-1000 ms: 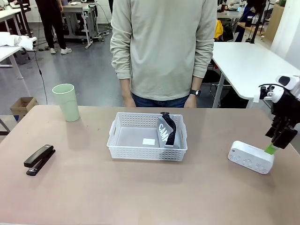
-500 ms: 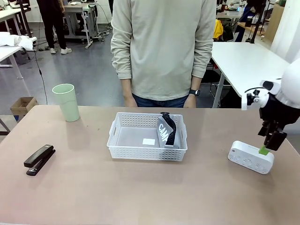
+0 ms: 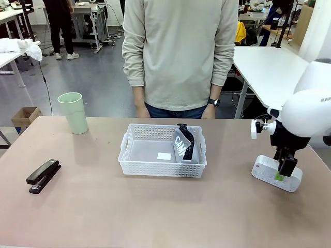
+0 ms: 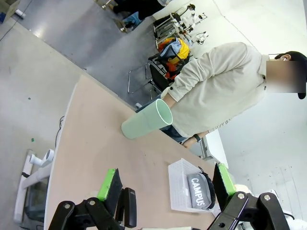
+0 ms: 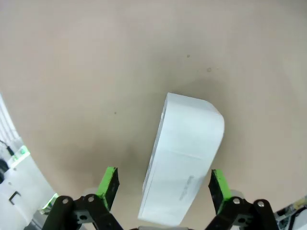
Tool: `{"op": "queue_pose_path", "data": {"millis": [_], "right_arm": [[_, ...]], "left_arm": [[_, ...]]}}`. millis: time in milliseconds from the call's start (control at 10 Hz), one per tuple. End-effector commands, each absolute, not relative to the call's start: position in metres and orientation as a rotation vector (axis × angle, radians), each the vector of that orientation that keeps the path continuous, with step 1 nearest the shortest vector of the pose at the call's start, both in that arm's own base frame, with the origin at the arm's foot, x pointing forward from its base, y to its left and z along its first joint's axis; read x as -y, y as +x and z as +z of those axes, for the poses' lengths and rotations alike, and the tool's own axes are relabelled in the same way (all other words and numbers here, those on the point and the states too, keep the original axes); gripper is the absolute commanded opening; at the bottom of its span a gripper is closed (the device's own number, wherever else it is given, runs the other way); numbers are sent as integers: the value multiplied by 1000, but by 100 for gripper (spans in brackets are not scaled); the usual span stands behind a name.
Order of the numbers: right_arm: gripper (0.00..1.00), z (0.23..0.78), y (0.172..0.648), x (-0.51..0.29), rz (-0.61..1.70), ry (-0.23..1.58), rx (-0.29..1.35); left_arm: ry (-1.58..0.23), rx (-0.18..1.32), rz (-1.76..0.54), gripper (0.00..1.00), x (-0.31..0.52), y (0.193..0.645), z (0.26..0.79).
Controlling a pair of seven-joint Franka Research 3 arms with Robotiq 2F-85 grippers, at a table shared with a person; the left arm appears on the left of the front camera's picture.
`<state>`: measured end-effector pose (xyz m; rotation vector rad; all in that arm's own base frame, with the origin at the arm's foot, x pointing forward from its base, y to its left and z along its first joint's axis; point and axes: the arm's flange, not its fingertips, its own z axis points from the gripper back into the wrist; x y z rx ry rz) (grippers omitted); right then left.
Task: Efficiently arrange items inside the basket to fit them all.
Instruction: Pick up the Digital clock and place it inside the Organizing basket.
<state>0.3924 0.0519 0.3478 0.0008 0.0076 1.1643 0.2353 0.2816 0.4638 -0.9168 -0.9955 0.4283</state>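
Observation:
The white basket (image 3: 155, 163) sits mid-table with the grey "CAMPUS" pouch (image 3: 182, 145) standing on edge at its right end. Far left stand the pale green cup (image 3: 72, 112) and, nearer, the black stapler (image 3: 44, 175). At the right, my right gripper (image 3: 282, 173) hangs over the white box (image 3: 262, 169). In the right wrist view this gripper (image 5: 164, 187) is open, its fingers either side of the box's (image 5: 184, 153) near end. My left gripper (image 4: 165, 184) is open in the air, looking at the cup (image 4: 146, 120), stapler (image 4: 128, 207), basket (image 4: 178, 178) and pouch (image 4: 200, 190).
A person (image 3: 178, 57) stands at the table's far edge behind the basket, hands down. A white label (image 3: 164, 156) lies on the basket floor. Bare tabletop (image 3: 155, 212) stretches along the near side.
My right arm has swung in from the right edge, leftward and down, so its open gripper now sits over the white box. Nothing else has moved.

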Motion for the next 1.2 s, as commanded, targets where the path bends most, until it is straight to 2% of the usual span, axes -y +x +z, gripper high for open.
{"op": "queue_pose_path", "data": {"millis": [0, 400, 900, 1000, 1100], "right_arm": [[100, 320, 360, -53, 1147, -47, -39], [100, 315, 358, -52, 1113, -101, -33], [100, 312, 358, -50, 1105, -71, -32], [40, 312, 357, -49, 1109, -80, -27], [40, 314, 357, -49, 1111, -78, -19]], "left_arm": [[-921, 1028, 404, 100, -284, 237, 462], [-921, 1028, 404, 100, -284, 237, 462], [-921, 1028, 404, 100, -284, 237, 462], [-921, 1028, 404, 100, -284, 237, 462], [-921, 1028, 404, 100, -284, 237, 462]]}}
